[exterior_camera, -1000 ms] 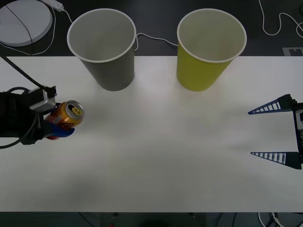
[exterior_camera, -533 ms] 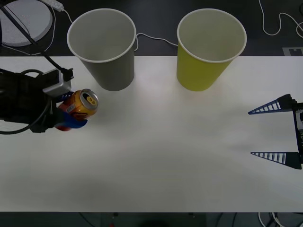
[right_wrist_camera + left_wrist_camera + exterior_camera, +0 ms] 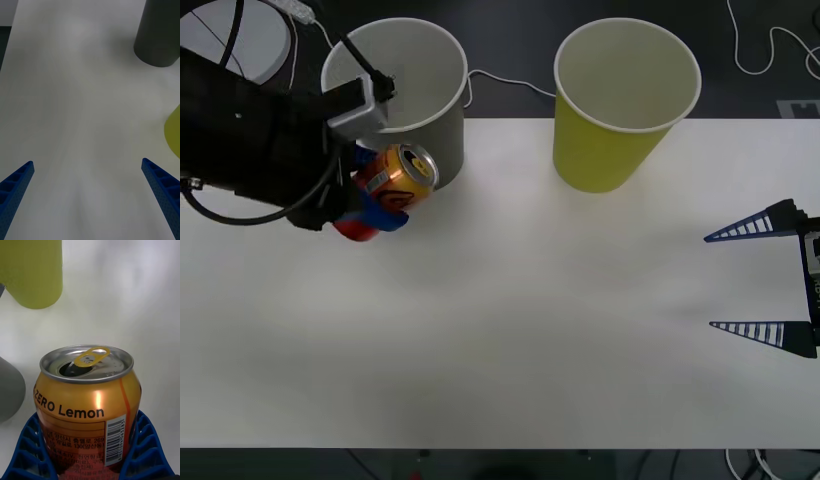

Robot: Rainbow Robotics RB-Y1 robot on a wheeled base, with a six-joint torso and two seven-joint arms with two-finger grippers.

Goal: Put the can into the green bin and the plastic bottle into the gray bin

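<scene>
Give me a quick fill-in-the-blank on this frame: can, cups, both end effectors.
1. The left end effector is shut on the ____.
2. The can is in front of the ____ cup.
3. The right end effector, at the table's right edge, is ____ and holds nothing.
4. The can's tab end is ____: a dark hole shows beside the tab.

Missing words: can; gray; open; opened
</scene>
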